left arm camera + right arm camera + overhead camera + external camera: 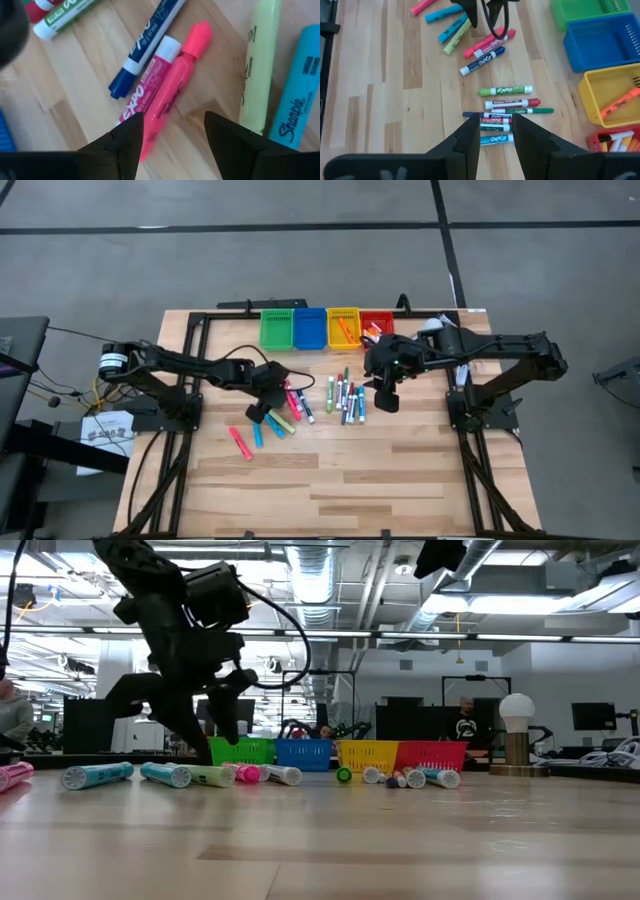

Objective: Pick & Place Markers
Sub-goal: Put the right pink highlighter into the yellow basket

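Markers lie flat on the wooden table in two loose groups: a left group (275,423) of pink, cyan, yellow and blue ones, and a middle group (345,395) of green, red and blue ones. My left gripper (172,125) is open and low over the left group, pointing steeply down. Its fingers stand on either side of a pink highlighter (175,85), with a pink Expo marker (150,80) beside it. My right gripper (496,127) hangs high above the middle group. It is open by a narrow gap with nothing between its fingers.
Green (277,328), blue (310,328), yellow (343,327) and red (377,325) bins stand in a row at the table's far edge. The yellow one holds an orange marker (620,106) and the red one holds several. Bare wood fills the near half of the table.
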`<move>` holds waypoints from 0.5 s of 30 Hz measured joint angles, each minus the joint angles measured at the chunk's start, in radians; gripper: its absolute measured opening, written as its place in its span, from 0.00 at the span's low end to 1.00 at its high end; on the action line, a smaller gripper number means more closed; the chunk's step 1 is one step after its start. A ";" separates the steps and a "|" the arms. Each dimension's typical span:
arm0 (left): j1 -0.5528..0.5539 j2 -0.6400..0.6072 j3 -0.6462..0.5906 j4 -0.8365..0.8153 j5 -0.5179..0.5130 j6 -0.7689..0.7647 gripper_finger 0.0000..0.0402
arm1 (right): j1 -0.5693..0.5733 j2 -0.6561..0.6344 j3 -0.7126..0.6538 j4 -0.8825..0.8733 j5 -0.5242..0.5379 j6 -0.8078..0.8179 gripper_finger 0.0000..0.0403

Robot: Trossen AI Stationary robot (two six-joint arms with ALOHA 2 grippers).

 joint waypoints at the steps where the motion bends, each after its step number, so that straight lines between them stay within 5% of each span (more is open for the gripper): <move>1: 0.000 0.000 0.000 0.008 0.000 0.000 0.52 | 0.000 0.001 0.000 0.001 0.002 0.001 0.25; 15: 0.022 0.067 0.000 0.058 0.039 -0.001 0.52 | 0.000 0.003 0.001 -0.003 0.002 0.002 0.25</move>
